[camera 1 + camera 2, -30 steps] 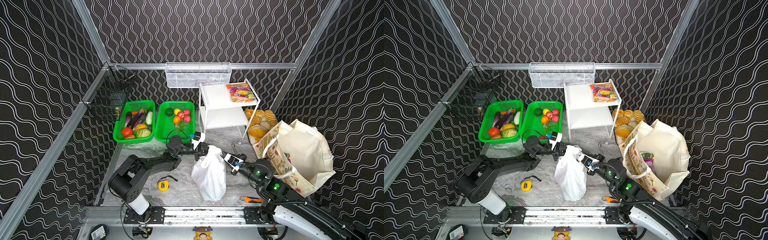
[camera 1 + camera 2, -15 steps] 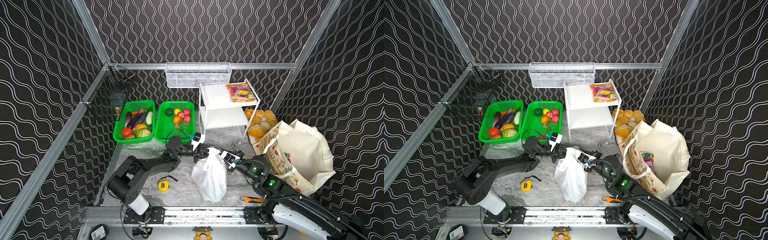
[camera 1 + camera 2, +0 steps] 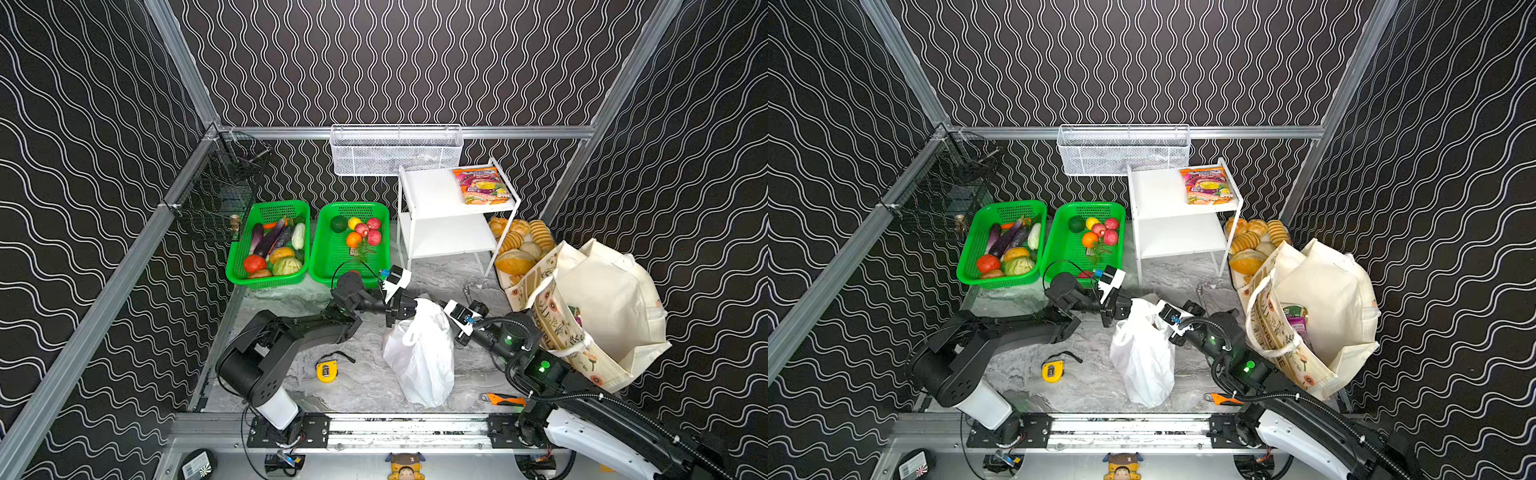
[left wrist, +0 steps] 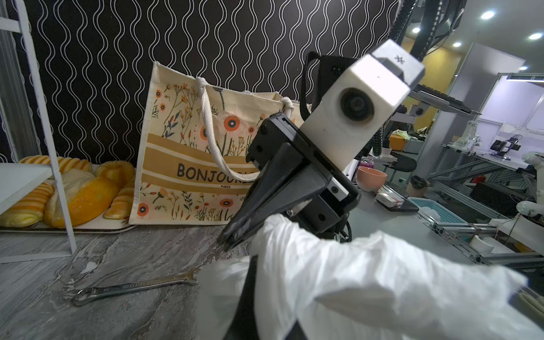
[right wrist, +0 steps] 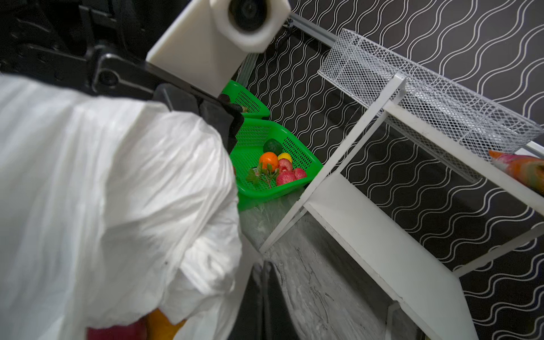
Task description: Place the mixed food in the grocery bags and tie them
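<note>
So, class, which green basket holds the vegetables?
The green basket farther from the white shelf, with aubergines and a cabbage; the basket beside the shelf holds fruit.

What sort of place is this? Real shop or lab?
Probably a robot lab's mock grocery cell: patterned wall panels on an aluminium frame, green baskets of produce, lab benches behind.

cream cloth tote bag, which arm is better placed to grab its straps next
Right, probably. The cream cloth tote bag stands beside the right arm, while the left gripper would have to reach across the white plastic bag. The right gripper is shut at that bag's top, though.
</note>
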Tool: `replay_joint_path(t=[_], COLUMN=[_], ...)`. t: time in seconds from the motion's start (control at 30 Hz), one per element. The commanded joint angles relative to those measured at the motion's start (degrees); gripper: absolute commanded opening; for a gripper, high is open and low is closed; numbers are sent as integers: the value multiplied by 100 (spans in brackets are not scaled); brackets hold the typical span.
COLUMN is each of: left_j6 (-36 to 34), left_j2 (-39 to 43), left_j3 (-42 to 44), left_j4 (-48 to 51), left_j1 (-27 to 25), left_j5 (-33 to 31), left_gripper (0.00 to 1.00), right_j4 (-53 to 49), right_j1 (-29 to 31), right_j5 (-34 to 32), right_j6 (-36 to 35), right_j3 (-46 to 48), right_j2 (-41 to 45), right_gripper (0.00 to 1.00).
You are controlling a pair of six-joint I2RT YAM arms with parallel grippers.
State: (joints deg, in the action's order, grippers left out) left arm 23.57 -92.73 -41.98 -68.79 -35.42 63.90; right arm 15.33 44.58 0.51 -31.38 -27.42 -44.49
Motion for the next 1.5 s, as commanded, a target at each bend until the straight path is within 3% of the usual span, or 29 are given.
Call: replay_joint_path(t=[0.0,0.13,0.27,0.43,0.63,0.73,0.87,0.93,1.03,1.17,1.23,1.33,1.47], left_j6=[-381,-732,-1233,-1426,-1041,-947,-903,-844,-759,-735,-841,-1135,-1547], left_j2=[141,367,792,1015,824,754,705,670,629,598,611,708,867], left_j3=[-38,12,145,162,197,140,55,18,16,6,-9,5,-5], left_j4=[359,780,1234,1545,1039,951,998,995,965,1011,1177,1566,2069], left_j1=[-17,-20,-26,-22,-19,-23,-26,-22,-24,-19,-18,-26,-28], left_j5=[107,-33,-528,-557,-457,-408,-268,-162,-17,139,204,162,77], left_gripper=[0,0,0,0,0,0,0,0,0,0,0,0,0], right_j4=[213,187,-55,-327,806,1155,1394,1560,1539,1789,1837,1323,1174], right_j1=[-1,4,-64,-404,-410,-410,-415,-419,-432,-432,-459,-555,-555], right_j5=[379,859,-24,1108,1803,1859,1720,1476,1064,793,1042,1506,1174], right_j6=[557,839,903,1287,2069,2062,1978,2006,1912,1918,1920,1832,2018], right_j3=[-215,-316,-28,455,527,378,302,342,286,344,397,235,268], right_j2=[-97,-266,112,912,377,-29,-347,-407,-487,-467,-428,-465,-358], right_gripper=[0,3,19,37,45,43,27,13,6,6,7,16,21])
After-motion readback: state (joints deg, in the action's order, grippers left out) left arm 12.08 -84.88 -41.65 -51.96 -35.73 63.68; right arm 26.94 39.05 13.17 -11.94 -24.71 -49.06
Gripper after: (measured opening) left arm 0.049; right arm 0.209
